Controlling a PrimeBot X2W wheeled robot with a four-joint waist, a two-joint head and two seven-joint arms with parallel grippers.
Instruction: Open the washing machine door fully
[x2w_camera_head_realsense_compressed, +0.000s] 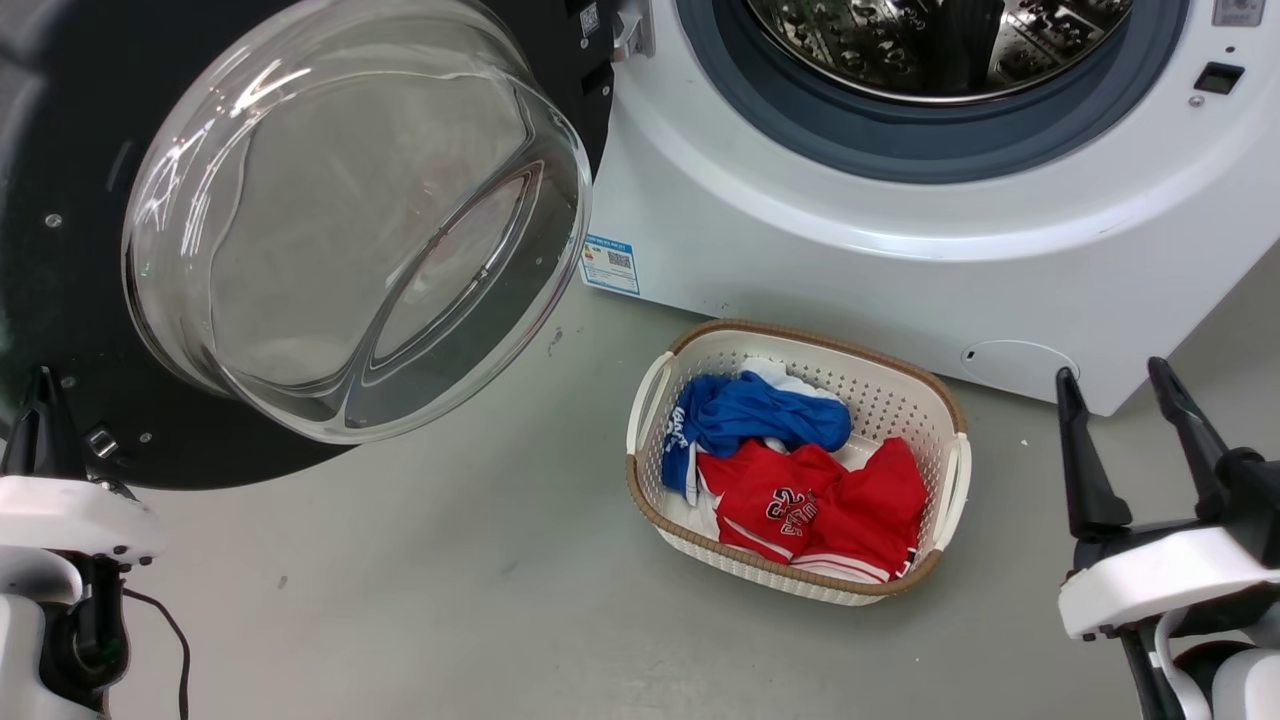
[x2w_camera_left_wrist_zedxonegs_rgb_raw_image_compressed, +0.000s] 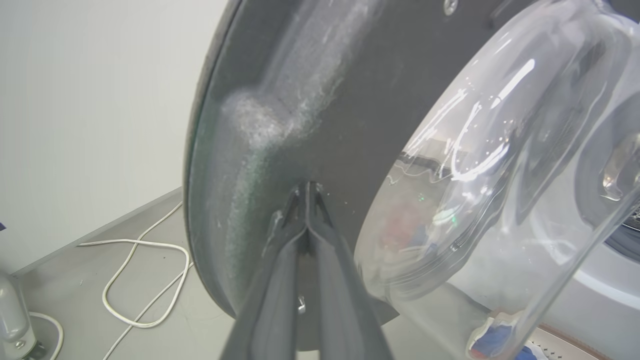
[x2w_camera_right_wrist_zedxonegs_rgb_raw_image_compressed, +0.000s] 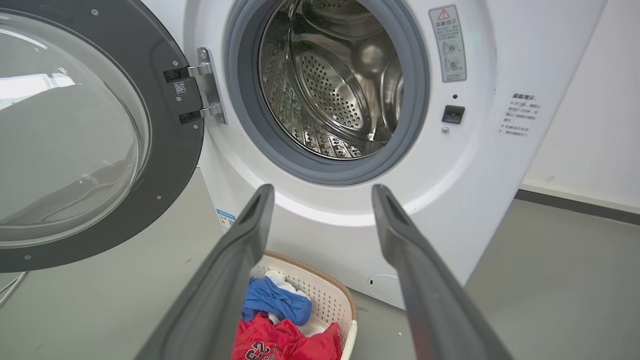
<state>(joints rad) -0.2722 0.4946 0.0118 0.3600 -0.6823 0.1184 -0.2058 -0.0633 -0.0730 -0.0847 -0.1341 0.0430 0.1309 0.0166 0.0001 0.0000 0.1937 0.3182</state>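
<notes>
The washing machine door (x2w_camera_head_realsense_compressed: 70, 280) is a glossy black disc with a clear bulging glass bowl (x2w_camera_head_realsense_compressed: 350, 220), swung wide on its hinge (x2w_camera_head_realsense_compressed: 630, 30) to the left of the white machine (x2w_camera_head_realsense_compressed: 900, 250). In the right wrist view the door (x2w_camera_right_wrist_zedxonegs_rgb_raw_image_compressed: 170, 150) stands well open beside the steel drum (x2w_camera_right_wrist_zedxonegs_rgb_raw_image_compressed: 325, 80). My left gripper (x2w_camera_left_wrist_zedxonegs_rgb_raw_image_compressed: 307, 187) is shut, its tips pressed on the door's (x2w_camera_left_wrist_zedxonegs_rgb_raw_image_compressed: 350, 100) inner black face near the rim; in the head view it (x2w_camera_head_realsense_compressed: 40, 385) sits at the door's lower left edge. My right gripper (x2w_camera_head_realsense_compressed: 1110, 375) is open at the lower right, holding nothing, and points at the machine front (x2w_camera_right_wrist_zedxonegs_rgb_raw_image_compressed: 322, 192).
A white laundry basket (x2w_camera_head_realsense_compressed: 950, 480) with blue and red clothes (x2w_camera_head_realsense_compressed: 800, 480) stands on the grey floor in front of the machine. A white cable (x2w_camera_left_wrist_zedxonegs_rgb_raw_image_compressed: 145, 270) lies on the floor by the wall (x2w_camera_left_wrist_zedxonegs_rgb_raw_image_compressed: 90, 100) behind the door. A small round flap (x2w_camera_head_realsense_compressed: 1015, 362) sits low on the machine.
</notes>
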